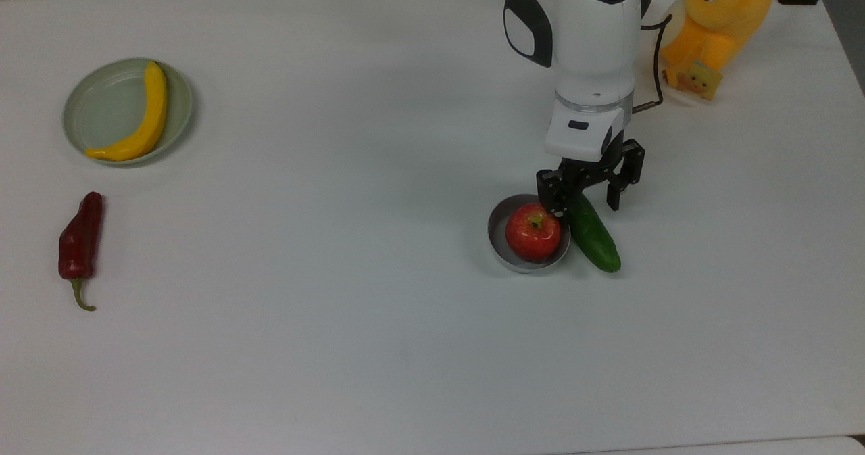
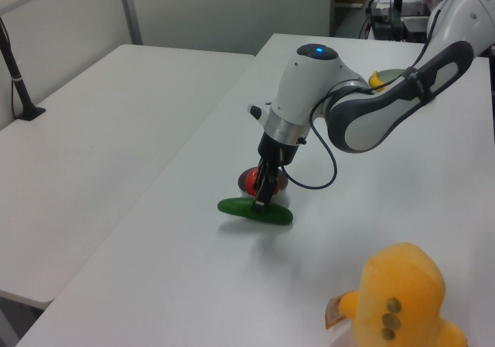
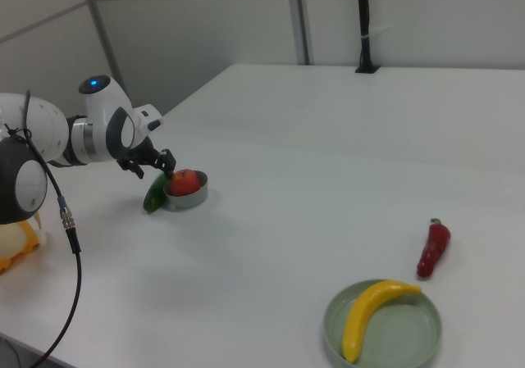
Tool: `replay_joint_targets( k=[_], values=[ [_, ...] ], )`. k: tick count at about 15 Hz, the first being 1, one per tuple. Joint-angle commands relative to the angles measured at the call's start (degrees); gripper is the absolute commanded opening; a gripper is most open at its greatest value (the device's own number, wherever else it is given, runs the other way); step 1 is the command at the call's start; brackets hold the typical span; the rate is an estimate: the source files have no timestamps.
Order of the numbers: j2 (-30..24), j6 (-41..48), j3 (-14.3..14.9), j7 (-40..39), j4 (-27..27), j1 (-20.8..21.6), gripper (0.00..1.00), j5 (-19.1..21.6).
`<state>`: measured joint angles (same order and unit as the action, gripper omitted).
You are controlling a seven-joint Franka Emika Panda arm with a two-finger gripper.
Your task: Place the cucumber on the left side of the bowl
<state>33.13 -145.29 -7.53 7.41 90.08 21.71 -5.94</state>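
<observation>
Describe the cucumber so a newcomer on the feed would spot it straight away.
Find the white robot arm in the top view; directly below its end effector, whose fingers are spread open, sits a small grey bowl holding a red apple. The cucumber lies on the table against the bowl's side, on the top view's right. It is the only long, smooth, dark green thing there.

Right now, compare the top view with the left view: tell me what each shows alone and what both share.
Top view alone: the chili pepper and the whole banana on its plate. Left view alone: a second table alongside. Both: the open gripper over the cucumber, lying on the table against the bowl with the apple, plus the plush toy.
</observation>
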Motion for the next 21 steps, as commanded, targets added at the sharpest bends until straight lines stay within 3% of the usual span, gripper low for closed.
replay_joint_targets(
  k=[1,3,9,15,21],
  values=[
    [-0.3,-0.3,0.1,1.5,-0.9,-0.3,0.92,-1.3],
    [-1.7,-0.3,0.1,1.5,-0.8,-0.8,1.00,-1.3],
    [-11.3,3.5,0.1,1.6,2.4,-1.8,1.00,-0.2],
    [-24.3,22.0,0.6,3.1,2.3,-6.1,1.00,4.3],
    [-34.7,42.8,0.8,3.1,3.1,-11.2,1.00,5.1]
  ],
)
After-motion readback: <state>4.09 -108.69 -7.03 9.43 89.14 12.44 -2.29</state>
